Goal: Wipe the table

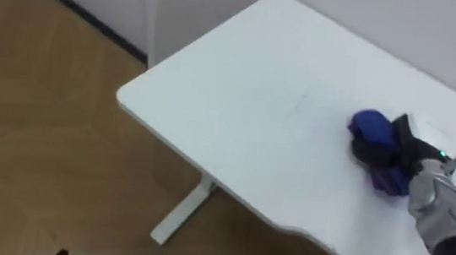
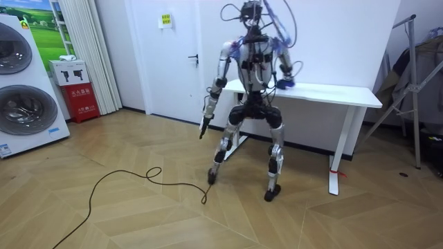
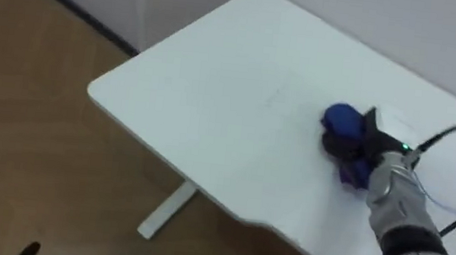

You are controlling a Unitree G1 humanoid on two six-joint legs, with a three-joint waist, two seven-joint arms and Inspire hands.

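Robot stands at the long edge of the white table [image 1: 250,79], back to the room camera, legs apart and knees a little bent. Right arm reaches forward over the tabletop with the forearm stretched out low and the wrist close to the surface. Right hand [image 1: 392,153] sits on top of the blue cloth [image 1: 370,125], its dark fingers curled down over the bunched fabric and gripping it. Some blue sticks out ahead of the hand and a bit shows under the palm. The cloth lies on the tabletop, toward the robot's right and well in from the near edge, nearer the wall side. In the room view it is near the table's middle.

Left arm hangs down at the robot's side, on the room view's left, slightly bent at the elbow and away from the table. Left hand [image 2: 203,126] is at about thigh height and open.

Wooden floor [image 1: 32,132] below, and a white table leg [image 1: 182,211] under the near edge.
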